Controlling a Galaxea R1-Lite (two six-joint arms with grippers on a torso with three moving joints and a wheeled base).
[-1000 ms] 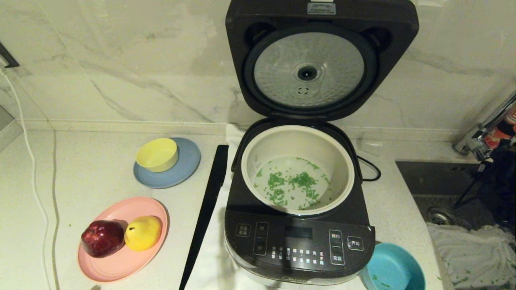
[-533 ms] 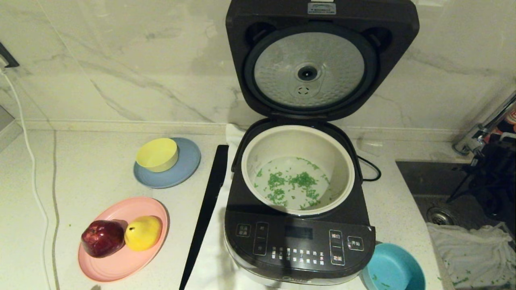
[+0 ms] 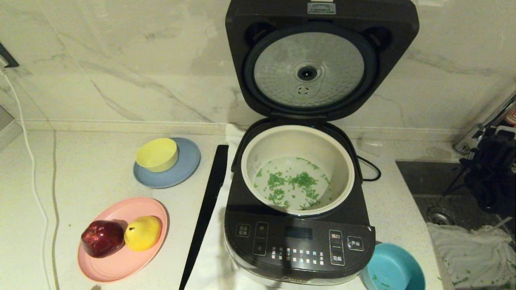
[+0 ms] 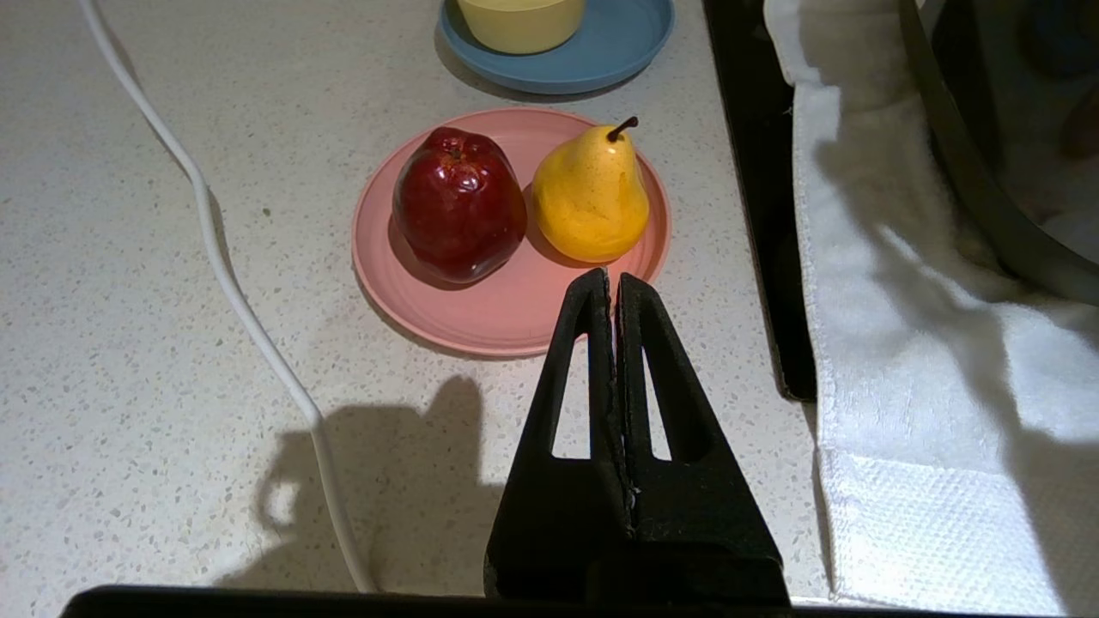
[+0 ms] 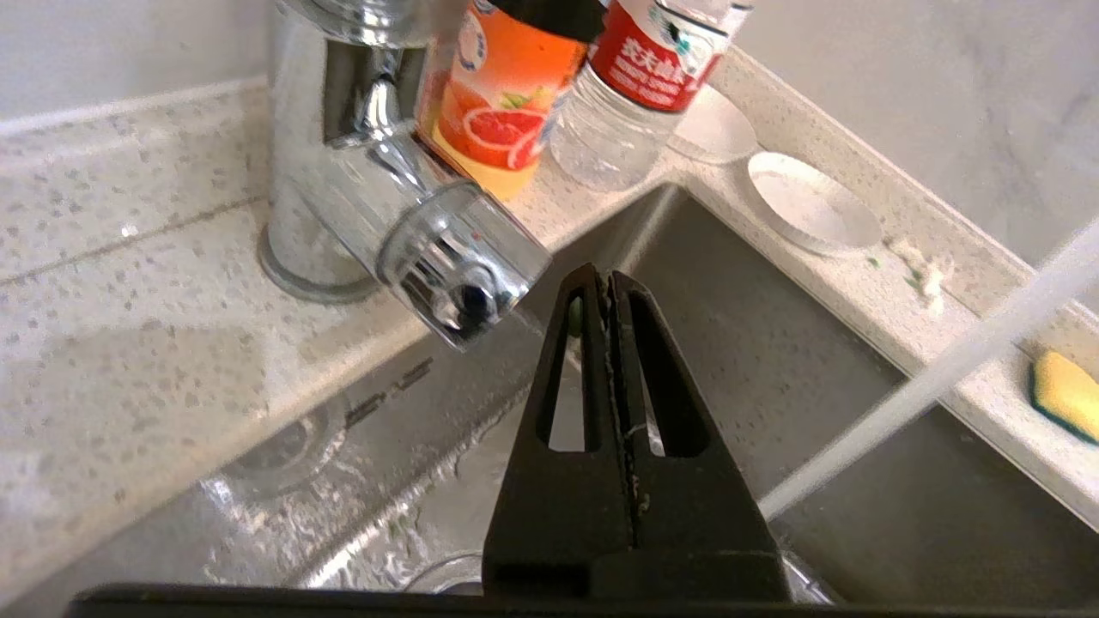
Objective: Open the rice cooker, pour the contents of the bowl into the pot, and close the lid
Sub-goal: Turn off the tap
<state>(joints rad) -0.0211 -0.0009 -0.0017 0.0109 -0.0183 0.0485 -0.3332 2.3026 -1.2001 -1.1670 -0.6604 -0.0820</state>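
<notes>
The rice cooker (image 3: pixel 300 241) stands in the middle of the counter. Its lid (image 3: pixel 320 60) is swung up against the wall and shows the dimpled silver plate. The cream pot (image 3: pixel 297 171) sits in the body with green bits (image 3: pixel 290 183) scattered over its bottom. The teal bowl (image 3: pixel 393 270) rests on the counter by the cooker's front right corner, holding only a few green specks. My right arm (image 3: pixel 492 173) hangs over the sink; the right gripper (image 5: pixel 605 279) is shut and empty beside the tap. My left gripper (image 4: pixel 611 279) is shut and empty, low over the counter near the pink plate.
A yellow bowl (image 3: pixel 157 154) sits on a grey-blue plate (image 3: pixel 185 169). A pink plate (image 3: pixel 121 262) carries a red apple (image 4: pixel 458 204) and a yellow pear (image 4: pixel 591 193). A black strip (image 3: pixel 207 209), white towel (image 4: pixel 901 343), white cable (image 4: pixel 232 283), sink (image 5: pixel 773 360), tap (image 5: pixel 412 232) and bottles (image 5: pixel 506 103) are near.
My right arm has shifted a little over the sink at the right edge, drawing back toward the tap. The cooker, pot and bowl have not moved.
</notes>
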